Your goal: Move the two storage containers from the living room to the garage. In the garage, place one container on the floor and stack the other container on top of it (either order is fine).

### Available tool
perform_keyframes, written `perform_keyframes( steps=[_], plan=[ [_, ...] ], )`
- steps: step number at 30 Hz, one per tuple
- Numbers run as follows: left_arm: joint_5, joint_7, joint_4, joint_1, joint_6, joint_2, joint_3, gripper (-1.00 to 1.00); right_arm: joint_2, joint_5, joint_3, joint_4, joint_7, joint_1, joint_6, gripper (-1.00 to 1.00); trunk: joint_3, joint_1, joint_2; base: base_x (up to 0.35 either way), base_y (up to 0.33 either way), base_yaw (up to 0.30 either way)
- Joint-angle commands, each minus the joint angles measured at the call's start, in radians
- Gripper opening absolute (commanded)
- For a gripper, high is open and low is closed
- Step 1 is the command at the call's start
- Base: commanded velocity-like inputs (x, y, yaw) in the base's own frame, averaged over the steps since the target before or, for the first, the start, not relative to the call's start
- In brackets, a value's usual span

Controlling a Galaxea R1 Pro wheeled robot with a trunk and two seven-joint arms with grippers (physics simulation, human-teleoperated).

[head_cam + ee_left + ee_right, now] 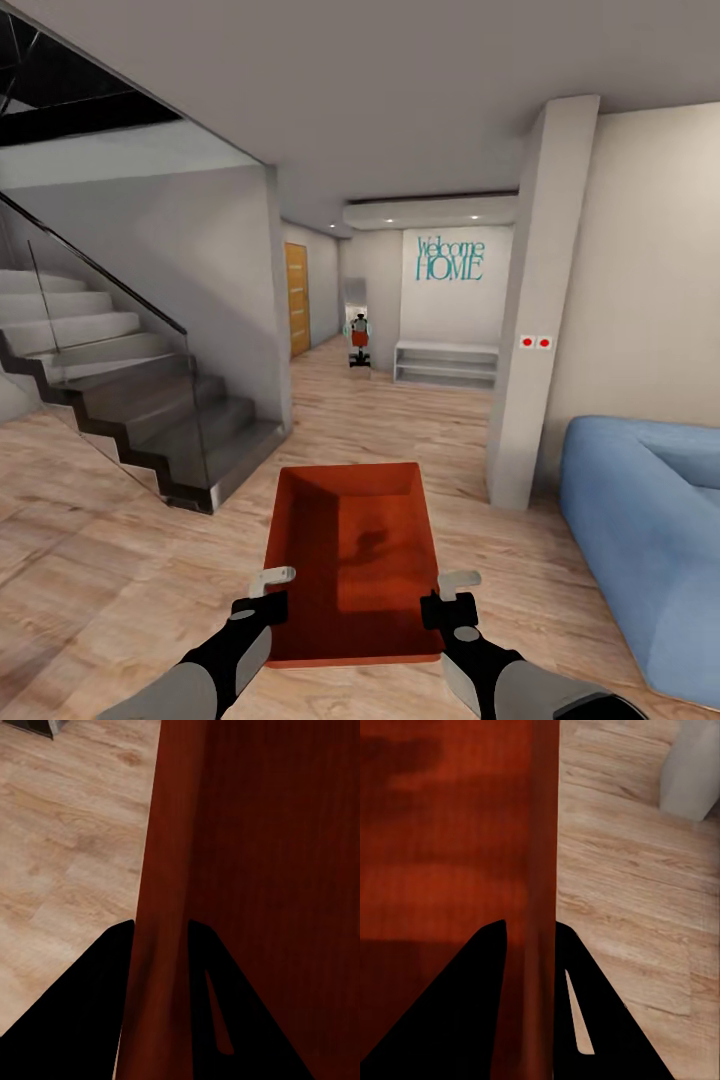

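Head view, storage container (350, 560) between hands, left hand (272, 592) and right hand (447, 596) pinching its side walls

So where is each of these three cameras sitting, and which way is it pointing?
Head view: on the robot's head, facing forward and down a hallway; both forearms show, left gripper and right gripper carrying the storage container.
Left wrist view: by the left gripper, looking along its fingers at the container's wall.
Right wrist view: by the right gripper, the same on the opposite wall.
Shared: all three see the container and the wood floor.
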Motion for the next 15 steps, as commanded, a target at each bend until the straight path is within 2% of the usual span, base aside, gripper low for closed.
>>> perform_keyframes(
  steps=[1,15],
  plan=[
    [0.016,-0.077,0.001,0.001,0.001,0.005,-0.049,-1.0,-0.001,0.007,-0.063,-0.006,0.002,-0.013,0.0,-1.0,-0.002,0.001,-0.001,0.326,0.0,0.0],
    [0.016,-0.077,0.001,0.001,0.003,0.005,-0.049,-1.0,-0.001,0.007,-0.063,-0.006,0.002,-0.012,0.0,-1.0,-0.002,0.001,-0.001,0.326,0.0,0.0]
  ],
)
